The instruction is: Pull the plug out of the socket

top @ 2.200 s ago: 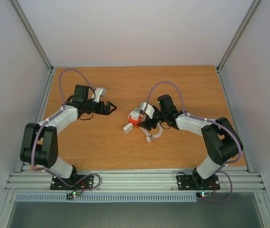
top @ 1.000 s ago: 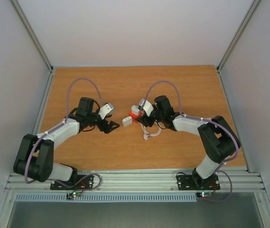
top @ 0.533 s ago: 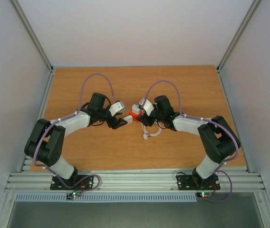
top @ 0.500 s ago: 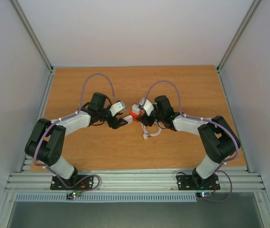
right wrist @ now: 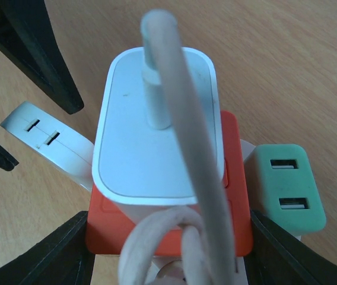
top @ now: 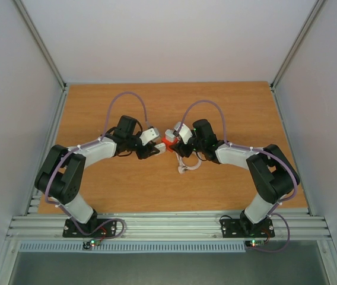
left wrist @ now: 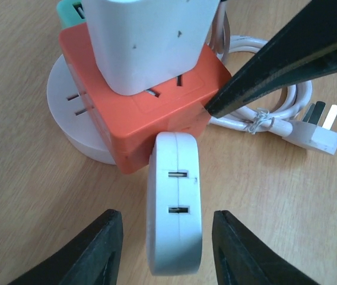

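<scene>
Under red cube (left wrist: 156,124), socket (left wrist: 67,119), apparently half-hidden.

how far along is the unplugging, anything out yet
Done: nothing is out; the red cube sits plugged on the socket. In hand: the right claw clamps the cube, and the open left claw straddles the white oval plug in its side. Left: close, then pull the plug free.

Both arms reach inward from their bases with elbows bent outward, wrists facing nose to nose at mid-table: left gripper (top: 155,149) held low, fingers (left wrist: 100,252) spread and gripping nothing; right gripper (top: 174,142) with fingers (right wrist: 53,261) pressed against opposite sides of the red cube (right wrist: 237,196).
</scene>
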Controlling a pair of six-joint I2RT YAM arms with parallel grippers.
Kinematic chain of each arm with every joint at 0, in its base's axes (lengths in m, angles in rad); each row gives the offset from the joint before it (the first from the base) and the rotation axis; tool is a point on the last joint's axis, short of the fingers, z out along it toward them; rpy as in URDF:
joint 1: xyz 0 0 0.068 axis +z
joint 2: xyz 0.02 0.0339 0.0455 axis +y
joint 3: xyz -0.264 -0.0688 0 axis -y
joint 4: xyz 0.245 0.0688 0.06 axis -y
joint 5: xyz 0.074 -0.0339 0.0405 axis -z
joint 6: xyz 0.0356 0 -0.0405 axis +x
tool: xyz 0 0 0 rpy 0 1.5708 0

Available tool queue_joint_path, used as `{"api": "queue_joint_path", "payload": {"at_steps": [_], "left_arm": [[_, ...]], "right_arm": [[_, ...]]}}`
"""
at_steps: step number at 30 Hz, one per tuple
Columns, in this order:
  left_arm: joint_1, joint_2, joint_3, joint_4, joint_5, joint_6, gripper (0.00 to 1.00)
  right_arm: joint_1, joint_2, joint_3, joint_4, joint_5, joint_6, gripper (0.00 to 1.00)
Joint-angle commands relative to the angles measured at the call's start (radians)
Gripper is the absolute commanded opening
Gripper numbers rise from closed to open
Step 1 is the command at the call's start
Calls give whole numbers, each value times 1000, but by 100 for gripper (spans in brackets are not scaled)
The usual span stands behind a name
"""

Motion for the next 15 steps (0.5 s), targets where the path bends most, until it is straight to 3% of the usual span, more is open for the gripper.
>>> {"api": "queue_joint_path", "payload": {"at_steps": [1, 15], "left_arm": [[-8, 13, 24, -4, -7, 14, 42], [-10, -20, 5, -53, -33, 29, 17]], "right_arm": [[-5, 26, -7, 6, 59, 23, 38], [-7, 25, -29, 31, 93, 21, 35]]}}
